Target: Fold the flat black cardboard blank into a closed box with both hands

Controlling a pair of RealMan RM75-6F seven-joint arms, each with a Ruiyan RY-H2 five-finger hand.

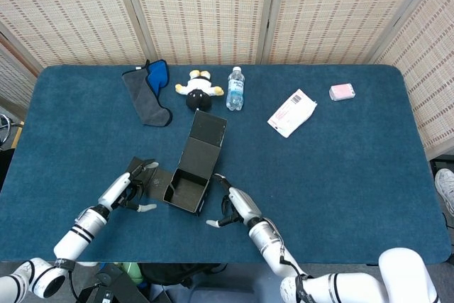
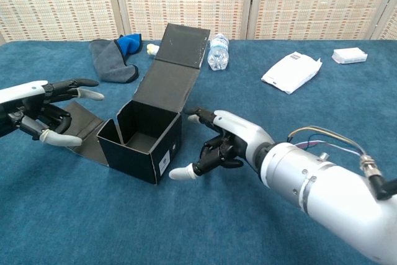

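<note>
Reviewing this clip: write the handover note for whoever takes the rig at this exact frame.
Left hand: empty, fingers apart, over the flat side flap left of the box.
Right hand: empty, fingers spread, close to the box's right side; contact cannot be told.
Black box: standing near the table's front centre, walls up, top open, lid panel leaning back towards the far edge.
Done: body is formed.
Left: fold in the side flap, bring the lid down and tuck it shut.
Cloth, plush toy, bottle, packet and pink item lie behind, apart from the box.
</note>
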